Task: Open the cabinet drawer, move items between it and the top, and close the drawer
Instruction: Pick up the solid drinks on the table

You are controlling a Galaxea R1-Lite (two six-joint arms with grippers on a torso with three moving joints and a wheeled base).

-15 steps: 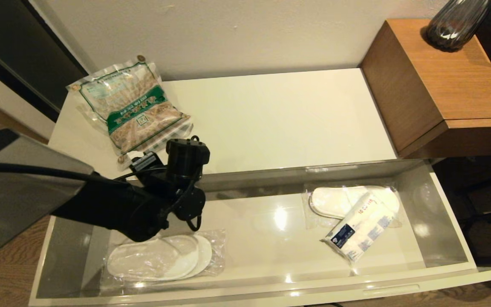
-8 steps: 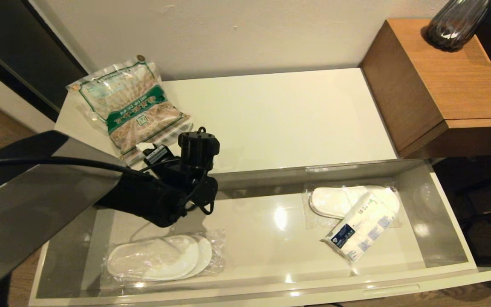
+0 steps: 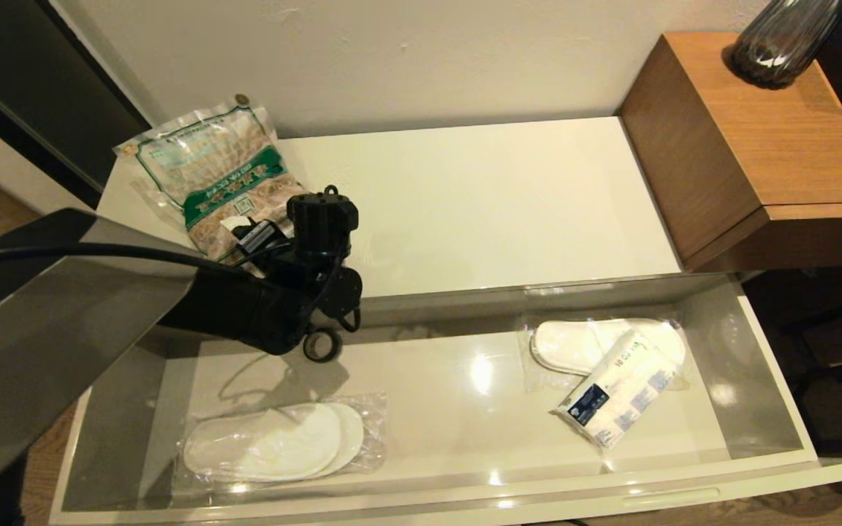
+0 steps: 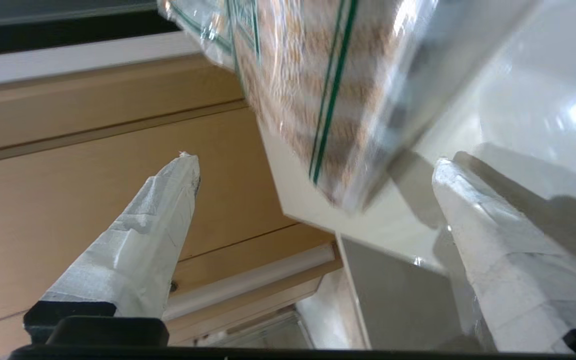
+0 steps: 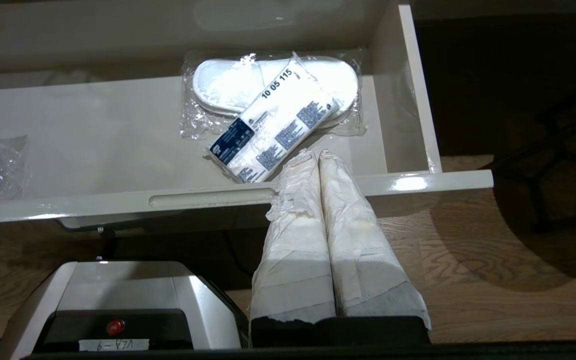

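The cabinet drawer [image 3: 761,365] stands pulled out below the top [image 3: 479,197]. The bag of tan food [image 3: 209,175] lies on the top's left end. One wrapped pair of slippers [image 3: 275,442] lies in the drawer's left part. My left arm's wrist [image 3: 319,234] hangs over the top's front edge beside the bag. My left gripper [image 4: 315,165] is open, with the bag's corner [image 4: 328,85] just ahead between its fingers and untouched. My right gripper [image 5: 318,155] is shut and empty over the drawer's front panel [image 5: 418,182].
A second slipper pair [image 3: 574,343] lies in the drawer's right part under a white tissue pack [image 3: 615,398]. A small black ring [image 3: 321,345] sits near the drawer's back wall. A brown wooden block [image 3: 772,146] with a dark vase [image 3: 779,36] rises at the right.
My left arm has moved back from above the left slippers toward the bag on the top. The black ring now shows. Nothing else moved.
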